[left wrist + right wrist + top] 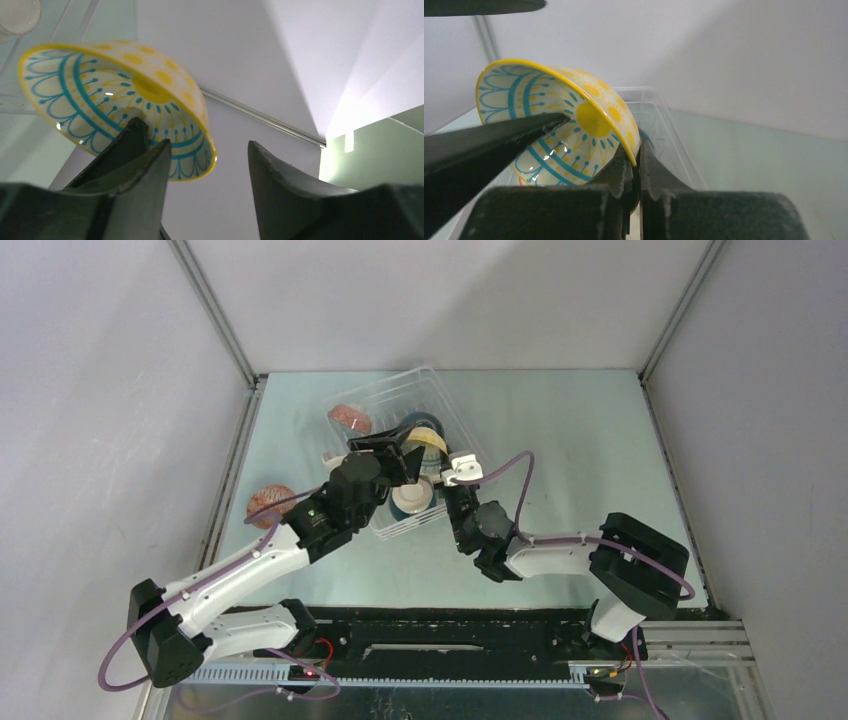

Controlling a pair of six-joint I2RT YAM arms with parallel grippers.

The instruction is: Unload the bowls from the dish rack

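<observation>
A red-patterned bowl (272,502) sits on the table at the far left, outside the dish rack (380,388). Next along, the left gripper (209,145) hangs over the rack with its jaws well apart and nothing pinched between them. The yellow bowl with teal line-work (125,85) lies up and to the left of that gap. It is tilted on edge, with its open face turned toward the left arm and its rim close against the nearer finger. In the right wrist view a dark finger, probably the left gripper's, reaches into the bowl's hollow; whether it touches the glaze I cannot tell. On the right side of the bowl, the right gripper (638,160) is clamped narrow on its rim, one finger inside and one outside. The bowl's weight therefore looks to be on the right arm alone. The coming move seems to turn on the left finger clearing the hollow.
</observation>
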